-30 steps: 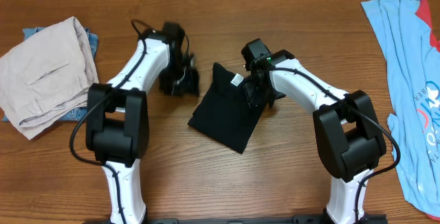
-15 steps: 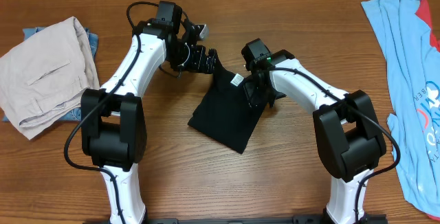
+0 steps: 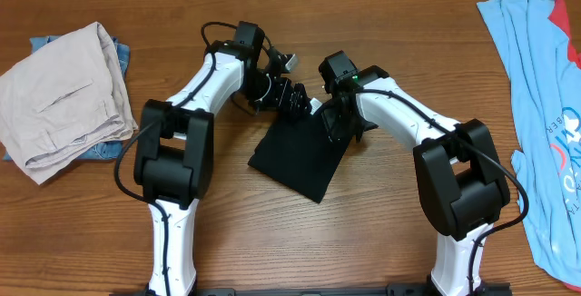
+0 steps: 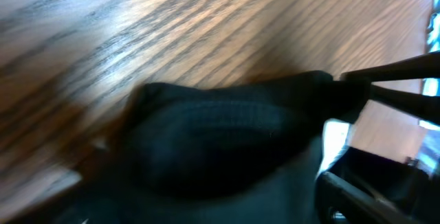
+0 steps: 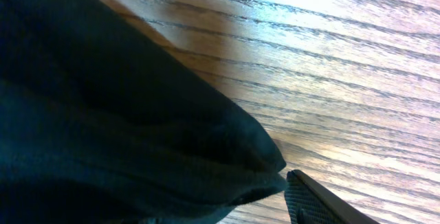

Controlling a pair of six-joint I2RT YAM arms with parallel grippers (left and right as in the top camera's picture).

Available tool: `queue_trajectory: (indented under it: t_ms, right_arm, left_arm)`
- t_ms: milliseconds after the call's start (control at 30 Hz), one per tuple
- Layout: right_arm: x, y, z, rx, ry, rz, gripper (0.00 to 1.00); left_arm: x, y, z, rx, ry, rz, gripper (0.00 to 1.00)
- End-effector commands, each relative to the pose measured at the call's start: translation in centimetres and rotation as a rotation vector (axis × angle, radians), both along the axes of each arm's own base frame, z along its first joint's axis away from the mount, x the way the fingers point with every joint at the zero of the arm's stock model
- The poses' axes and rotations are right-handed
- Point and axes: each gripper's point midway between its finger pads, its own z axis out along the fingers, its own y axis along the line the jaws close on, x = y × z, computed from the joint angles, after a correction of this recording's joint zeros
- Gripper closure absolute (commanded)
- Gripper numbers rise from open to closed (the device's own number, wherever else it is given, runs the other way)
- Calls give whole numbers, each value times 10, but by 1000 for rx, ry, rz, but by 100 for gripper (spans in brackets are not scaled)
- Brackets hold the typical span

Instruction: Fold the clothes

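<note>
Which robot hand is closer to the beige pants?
Left. The left gripper is over the black shirt, on the side toward the beige pants; the right gripper is on the shirt's far side.

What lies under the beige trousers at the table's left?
Blue fabric peeks out beside the beige trousers; the rest is covered, so its kind is unclear.

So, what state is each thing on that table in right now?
black shirt: folded into a small rectangle, lying flat in the middle.
beige trousers: loosely folded, heaped on the left.
light blue tee: spread out unfolded, far right.
left tool: at the shirt's top corner; open.
right tool: at the shirt's upper right edge; grip unclear.
</note>
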Motion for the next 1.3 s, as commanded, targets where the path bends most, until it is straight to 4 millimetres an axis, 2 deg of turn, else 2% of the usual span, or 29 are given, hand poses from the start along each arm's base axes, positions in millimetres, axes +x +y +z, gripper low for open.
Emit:
queue_trajectory:
  t_ms: [0,67,100,133,167,200,333,433,600,700,767,800,933,1033,1167,1267]
  right_arm:
    - [5,-16,0,-61,-16,-16,34]
    - [4,-16,0,-62,-16,-16,34]
    - [4,-16,0,-62,-16,-16,34]
    - [4,-16,0,-62,-14,-16,34]
    - [4,-16,0,-63,-13,-16,35]
    - [3,-17,0,-64,-10,-16,35]
    - [3,-20,11,-78,-22,-68,35]
    - [17,-27,44,-103,-112,-116,33]
    - [39,-37,132,-52,-301,-165,27]
    - [43,-47,173,-9,-378,-198,26]
    - [40,-56,190,1,-407,-217,26]
    - [38,-60,195,3,-414,-225,26]
    - [29,-76,204,-8,-405,-254,26]
    - [24,-82,201,-21,-380,-265,26]
    - [22,-88,199,-27,-367,-279,27]
    - [22,-88,199,-26,-364,-280,27]
  left_arm:
    - [-14,-11,-28,9,57,-46,23]
    - [-18,-17,-27,-6,64,-61,44]
    - [-19,-19,-27,-7,60,-67,64]
    - [-19,-21,-26,-9,52,-76,79]
    - [-19,-22,-26,-9,49,-80,91]
    - [-19,-23,-25,-9,47,-82,95]
    - [-16,-17,-20,-2,40,-68,96]
    - [-3,6,-11,53,24,3,96]
    - [18,80,23,277,-69,145,96]
    - [25,128,57,399,-143,234,96]
    - [26,163,83,483,-194,304,96]
    - [26,176,92,515,-212,330,96]
    - [20,250,139,708,-307,480,96]
    - [14,289,164,807,-355,553,96]
    - [3,326,187,890,-397,581,96]
    - [-3,348,195,914,-406,611,96]
